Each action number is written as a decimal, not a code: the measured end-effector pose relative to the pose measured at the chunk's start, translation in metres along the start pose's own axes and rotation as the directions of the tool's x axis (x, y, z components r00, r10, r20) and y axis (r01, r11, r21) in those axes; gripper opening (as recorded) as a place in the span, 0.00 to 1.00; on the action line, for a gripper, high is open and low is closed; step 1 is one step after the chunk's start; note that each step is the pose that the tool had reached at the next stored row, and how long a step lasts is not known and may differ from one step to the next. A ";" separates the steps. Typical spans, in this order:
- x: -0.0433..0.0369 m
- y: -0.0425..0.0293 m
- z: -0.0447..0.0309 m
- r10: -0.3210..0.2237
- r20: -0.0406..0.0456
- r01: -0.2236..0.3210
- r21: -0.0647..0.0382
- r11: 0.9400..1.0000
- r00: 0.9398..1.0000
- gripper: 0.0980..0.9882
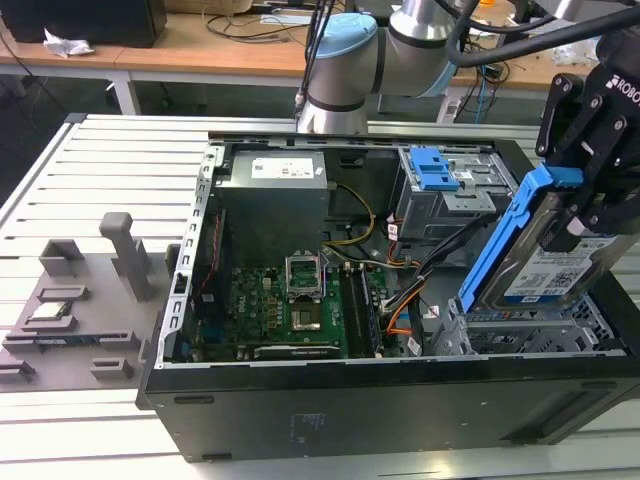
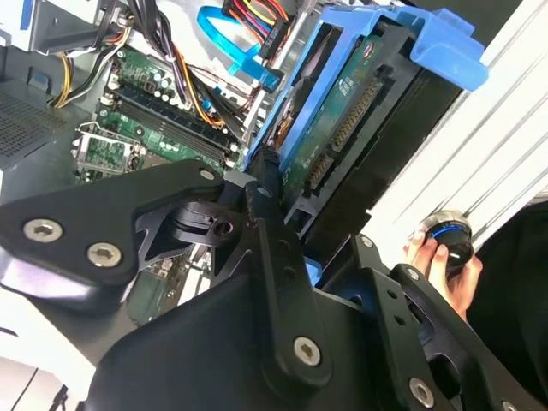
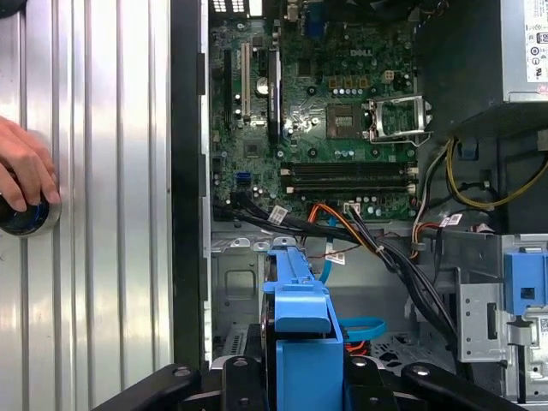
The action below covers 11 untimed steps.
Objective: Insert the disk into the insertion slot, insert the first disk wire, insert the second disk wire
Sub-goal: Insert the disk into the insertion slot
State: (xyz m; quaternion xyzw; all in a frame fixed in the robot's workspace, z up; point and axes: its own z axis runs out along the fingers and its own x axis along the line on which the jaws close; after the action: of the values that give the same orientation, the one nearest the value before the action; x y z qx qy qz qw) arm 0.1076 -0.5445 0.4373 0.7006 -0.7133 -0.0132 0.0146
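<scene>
My gripper (image 1: 582, 205) is clamped on the disk (image 1: 541, 272), which hangs steeply tilted just above the slot (image 1: 530, 336) at the exterior view's right end of the case (image 1: 300, 420) — not yet in. I judge this to be the seating step: I'd level the disk so its edges run parallel with the slot's perforated walls, then ease it in slowly. The first wire (image 3: 363, 326) loops close by the disk in the first wrist view — I'd keep it from getting pinched.
</scene>
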 end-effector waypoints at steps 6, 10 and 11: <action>-0.0003 -0.0011 0.0065 0.000 -0.004 0.000 0.000 1.000 1.000 0.30; -0.0003 -0.0014 0.0135 0.000 -0.005 0.000 0.000 1.000 1.000 0.30; -0.0003 -0.0016 0.0168 0.000 -0.005 0.000 0.000 1.000 1.000 0.30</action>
State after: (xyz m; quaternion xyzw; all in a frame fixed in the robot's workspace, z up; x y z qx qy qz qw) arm 0.1085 -0.5443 0.4204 0.7005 -0.7134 -0.0114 0.0164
